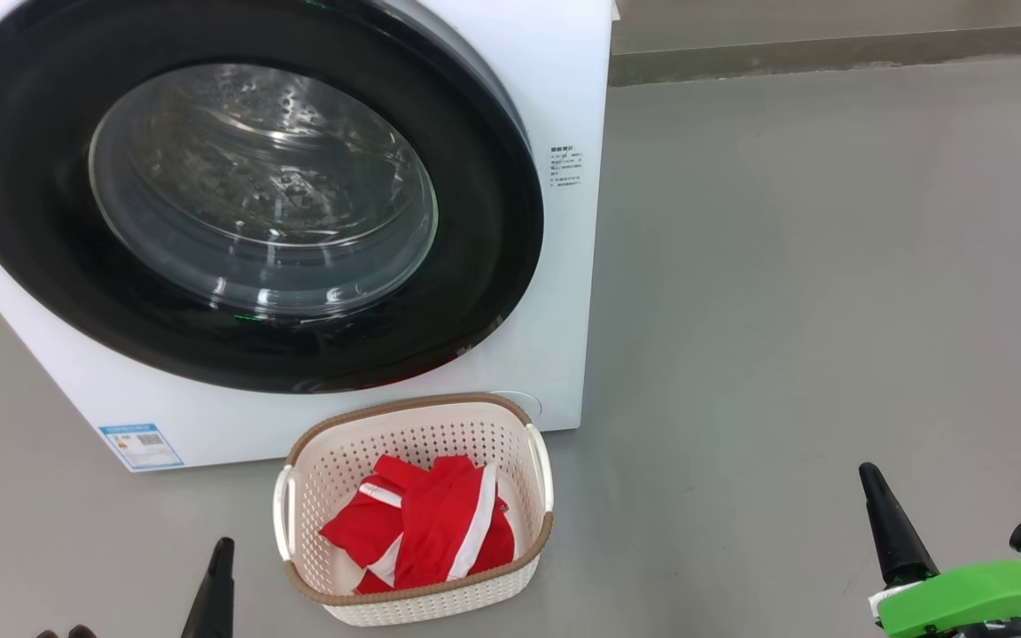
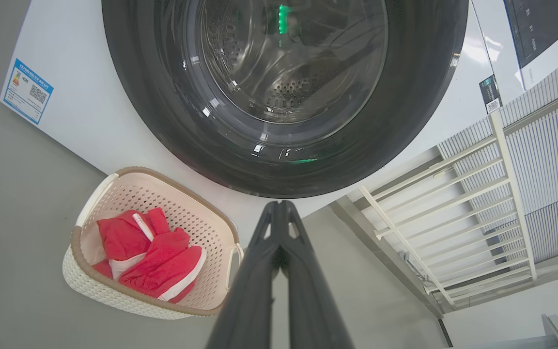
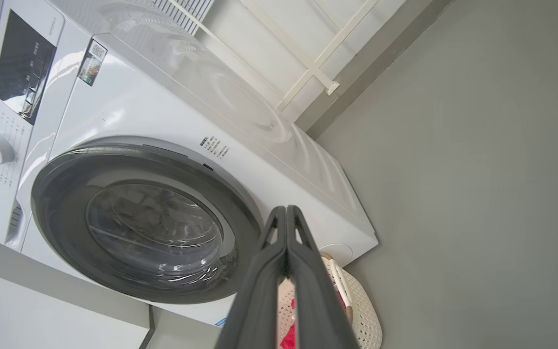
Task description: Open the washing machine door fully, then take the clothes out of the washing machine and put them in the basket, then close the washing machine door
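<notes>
Two sets of fingers pressed together, left gripper [image 2: 279,206] and right gripper [image 3: 286,209]. Found the clothes [image 1: 426,523] heaped in the basket [image 1: 413,434], parked on floor [image 1: 785,310] by the washing machine [image 1: 564,106]'s front right corner.

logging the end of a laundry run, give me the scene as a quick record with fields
washing machine door: closed, flush on the white washing machine
clothes: red with white trim, heaped inside the basket
basket: on the grey floor, just in front of the machine
left tool: shut, holding nothing
right tool: shut, holding nothing
</notes>
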